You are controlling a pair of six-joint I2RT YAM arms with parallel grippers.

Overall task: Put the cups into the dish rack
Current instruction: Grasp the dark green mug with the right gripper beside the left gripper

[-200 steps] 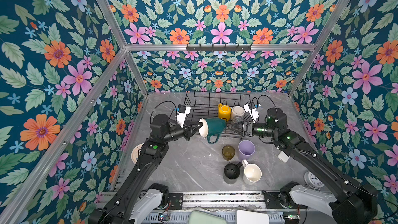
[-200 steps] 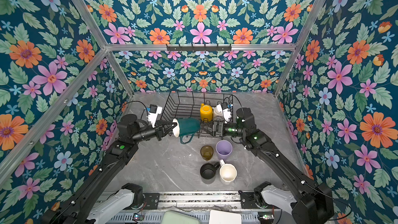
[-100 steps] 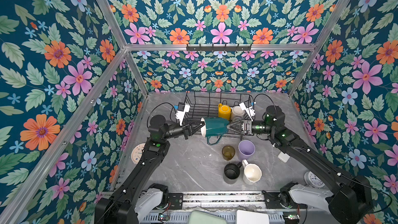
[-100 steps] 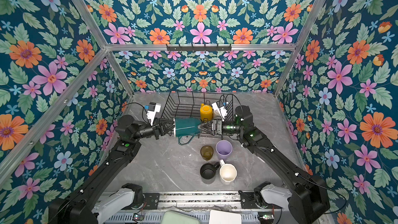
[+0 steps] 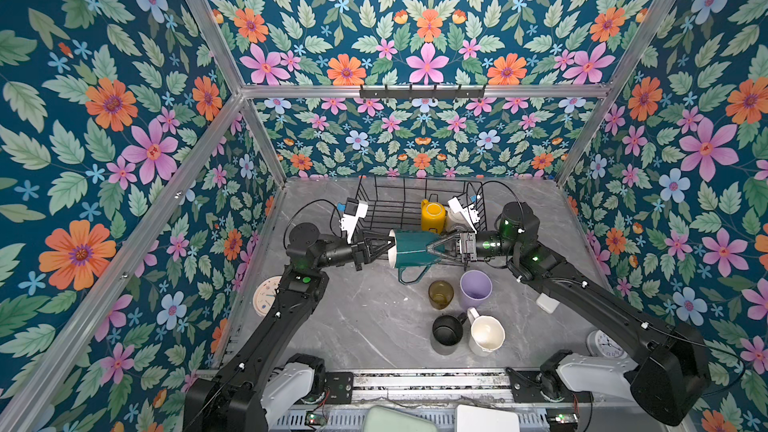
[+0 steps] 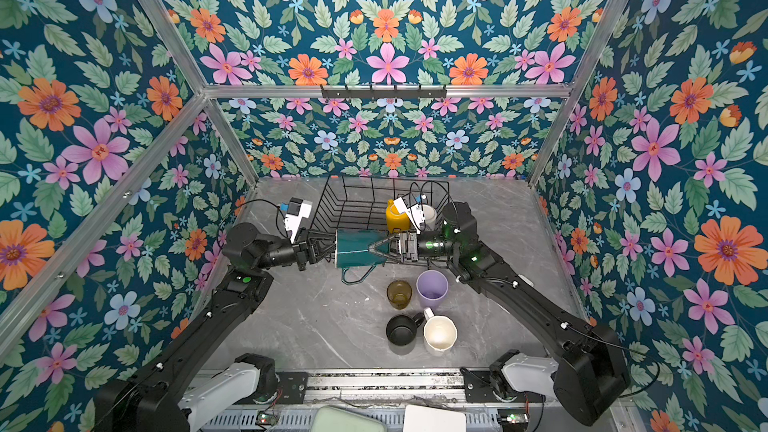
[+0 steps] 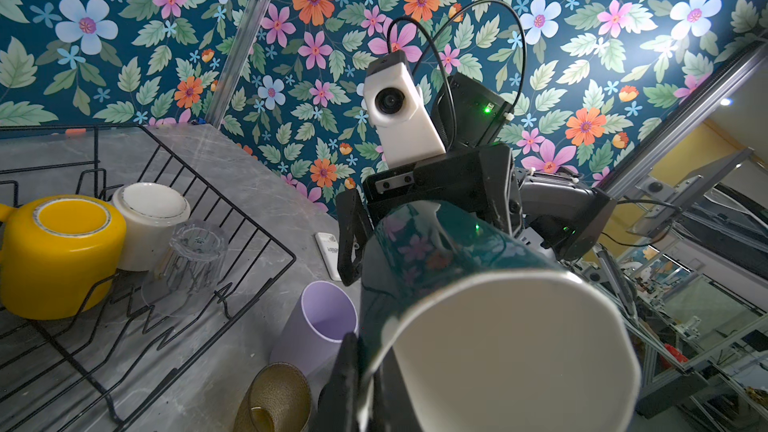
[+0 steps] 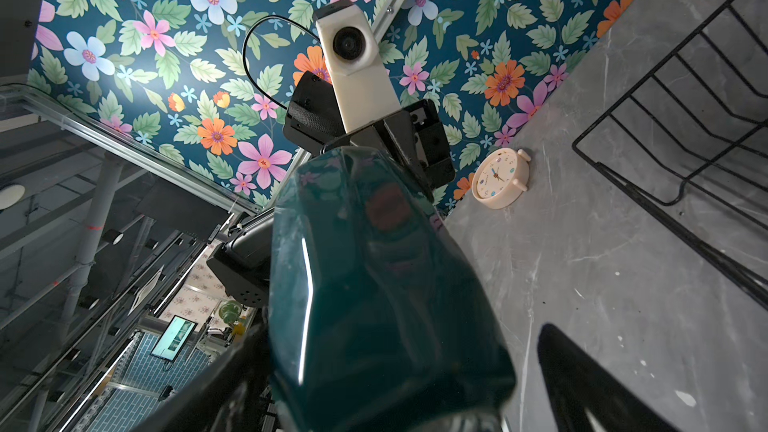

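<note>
A dark-green mug [image 5: 413, 247] [image 6: 353, 249] hangs on its side in the air in front of the dish rack [image 5: 399, 201], handle down. My left gripper [image 5: 388, 245] [image 7: 368, 384] is shut on its white-lined rim [image 7: 478, 284], one finger inside and one outside. My right gripper [image 5: 430, 248] [image 8: 399, 367] stands open with its fingers on either side of the mug's base [image 8: 374, 284]; a strip of table shows between one finger and the mug. A yellow mug [image 5: 432, 216], a white mug [image 5: 455, 218] and a clear glass [image 7: 187, 263] sit upside down in the rack.
On the table stand an amber glass [image 5: 440, 293], a lilac tumbler [image 5: 475, 288], a black mug [image 5: 446, 330] and a white mug [image 5: 486, 334]. Alarm clocks sit at the left edge [image 5: 268, 295] and the right front [image 5: 604, 342]. A small white remote [image 5: 547, 303] lies by the right arm.
The left gripper has levelled the green mug. The open right gripper has moved left until its fingers flank the mug's base.
</note>
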